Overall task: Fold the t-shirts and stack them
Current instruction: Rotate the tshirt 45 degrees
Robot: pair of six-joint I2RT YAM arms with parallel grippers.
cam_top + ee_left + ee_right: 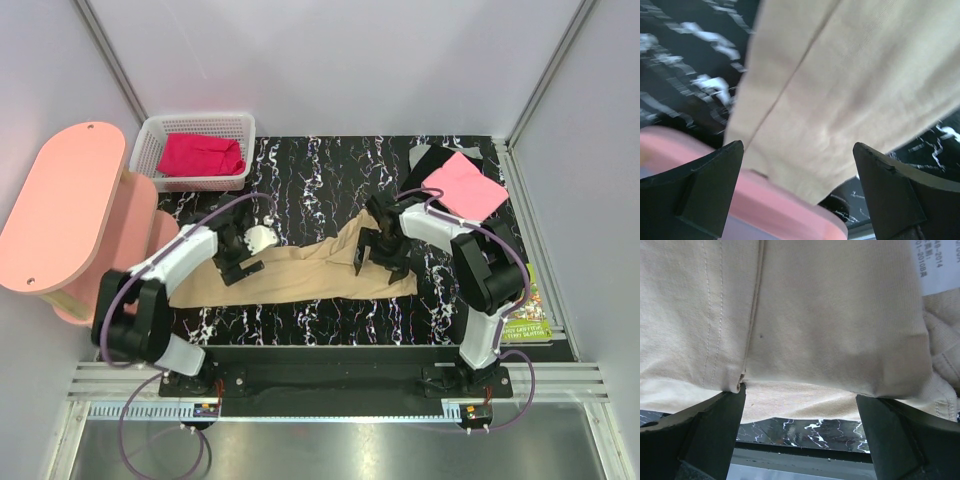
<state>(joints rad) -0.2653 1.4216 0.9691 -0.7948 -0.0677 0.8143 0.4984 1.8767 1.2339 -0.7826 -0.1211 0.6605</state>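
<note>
Tan-beige cotton fills both wrist views: the tan t-shirt (300, 272) lies spread lengthwise across the middle of the table, rumpled rather than flat, with a fold rising at its right end. The left gripper (238, 268) sits over the shirt's left part and the right gripper (365, 258) over its right part. In each wrist view the fingers (705, 190) (705, 432) stand wide apart, with cloth showing between them and nothing pinched, so both look open and empty.

Just off the shirt's near right corner lies a green book (527, 318). Beyond its right end the pink t-shirt (465, 187) rests folded on top of the black t-shirt (428, 158). Just behind its left part the magenta-red t-shirt (200, 155) sits in a white basket (148, 150).

This looks like the folding of the third shirt, at the stage of taking hold. The next move calls for each gripper to close on a single edge of the cloth, then lift both ends evenly so the fold lands square.
</note>
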